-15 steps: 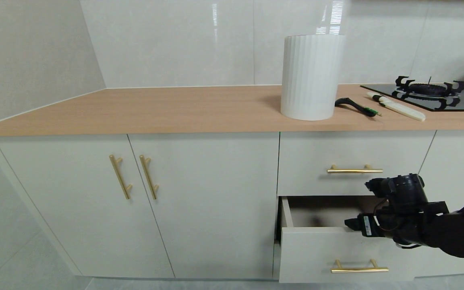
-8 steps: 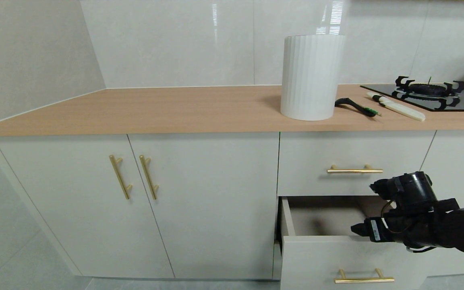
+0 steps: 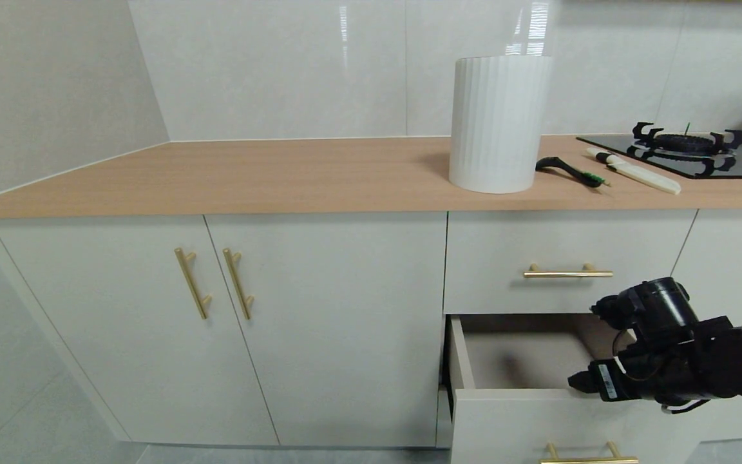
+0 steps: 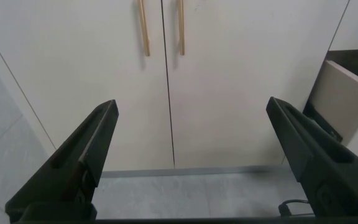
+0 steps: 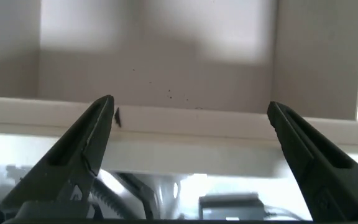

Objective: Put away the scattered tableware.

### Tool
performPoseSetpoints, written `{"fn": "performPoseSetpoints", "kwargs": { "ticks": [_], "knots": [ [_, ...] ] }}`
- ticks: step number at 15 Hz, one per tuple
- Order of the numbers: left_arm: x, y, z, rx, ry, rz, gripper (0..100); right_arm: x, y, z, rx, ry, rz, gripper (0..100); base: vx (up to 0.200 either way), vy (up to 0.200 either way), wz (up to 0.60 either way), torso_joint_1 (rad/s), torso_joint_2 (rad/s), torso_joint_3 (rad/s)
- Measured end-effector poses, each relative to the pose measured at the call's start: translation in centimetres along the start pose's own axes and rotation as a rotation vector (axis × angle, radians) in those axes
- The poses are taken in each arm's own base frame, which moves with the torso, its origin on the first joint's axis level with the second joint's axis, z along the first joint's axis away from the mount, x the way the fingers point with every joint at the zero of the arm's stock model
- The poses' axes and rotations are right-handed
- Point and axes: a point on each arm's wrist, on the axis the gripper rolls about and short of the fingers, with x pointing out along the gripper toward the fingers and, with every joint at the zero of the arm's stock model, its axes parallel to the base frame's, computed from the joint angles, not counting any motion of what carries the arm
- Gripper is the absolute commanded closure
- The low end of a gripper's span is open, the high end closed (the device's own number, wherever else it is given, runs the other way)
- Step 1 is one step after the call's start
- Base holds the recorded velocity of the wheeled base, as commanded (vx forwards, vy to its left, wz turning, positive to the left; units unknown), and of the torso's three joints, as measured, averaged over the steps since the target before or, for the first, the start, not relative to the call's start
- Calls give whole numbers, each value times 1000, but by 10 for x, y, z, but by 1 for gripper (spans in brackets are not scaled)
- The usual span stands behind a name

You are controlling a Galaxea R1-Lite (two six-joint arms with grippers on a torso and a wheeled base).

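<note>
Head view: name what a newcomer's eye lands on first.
The tall white ribbed canister on the wooden counter stands out most. Below it, the lower drawer stands open, with the right gripper at its front edge, fingers spread. A black utensil and a white knife lie between canister and stove.

Black right arm (image 3: 741, 374), cylindrical wrist (image 3: 664, 306), perhaps a white label (image 3: 607, 389); tapered jaws

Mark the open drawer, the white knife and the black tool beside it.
open drawer (image 3: 513, 419), head view, front panel.
white knife (image 3: 641, 174), head view, middle of its length.
black tool (image 3: 561, 166), head view, its black part.
</note>
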Motion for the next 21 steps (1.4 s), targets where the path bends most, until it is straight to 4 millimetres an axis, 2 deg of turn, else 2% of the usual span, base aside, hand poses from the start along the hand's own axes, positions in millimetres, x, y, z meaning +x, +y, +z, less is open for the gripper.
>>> {"fn": "performPoseSetpoints", "kwargs": {
  "ticks": [5,13,16,18,21],
  "knots": [
    [0,0,0,0,0,0,0,-7,-1,-16,-85,202,-11,0,0,0,0,0,0,0],
    [0,0,0,0,0,0,0,-36,0,-37,-292,497,11,0,0,0,0,0,0,0],
    [0,0,0,0,0,0,0,-38,3,-36,-307,498,13,0,0,0,0,0,0,0],
    [0,0,0,0,0,0,0,-43,3,-26,-274,449,8,0,0,0,0,0,0,0],
    [0,0,0,0,0,0,0,-67,3,-6,-144,305,27,0,0,0,0,0,0,0]
  ]
}}
